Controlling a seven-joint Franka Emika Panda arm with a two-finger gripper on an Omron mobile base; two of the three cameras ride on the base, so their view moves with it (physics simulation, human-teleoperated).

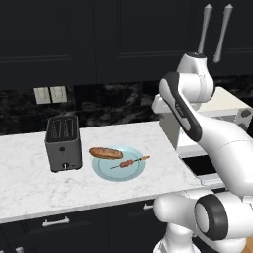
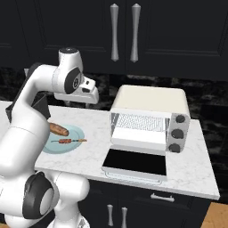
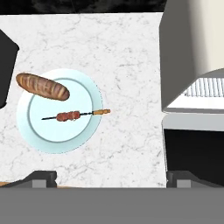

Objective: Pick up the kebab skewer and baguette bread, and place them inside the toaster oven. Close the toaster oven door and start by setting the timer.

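My claw [image 3: 112, 178] is spread wide, high over the plate [image 3: 36, 135]. The kebab skewer [image 3: 70, 116] is so thin, I might miss it or bump the baguette bread [image 3: 43, 86].

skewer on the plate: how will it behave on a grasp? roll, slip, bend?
The skewer is a thin stick lying flat on the plate, so the hand's fingers probably have little to close on. It looks stiff and light. The meat chunks at its middle likely offer the best grip; the bare ends may slip or pivot. It seems apt to skid on the smooth plate if nudged.
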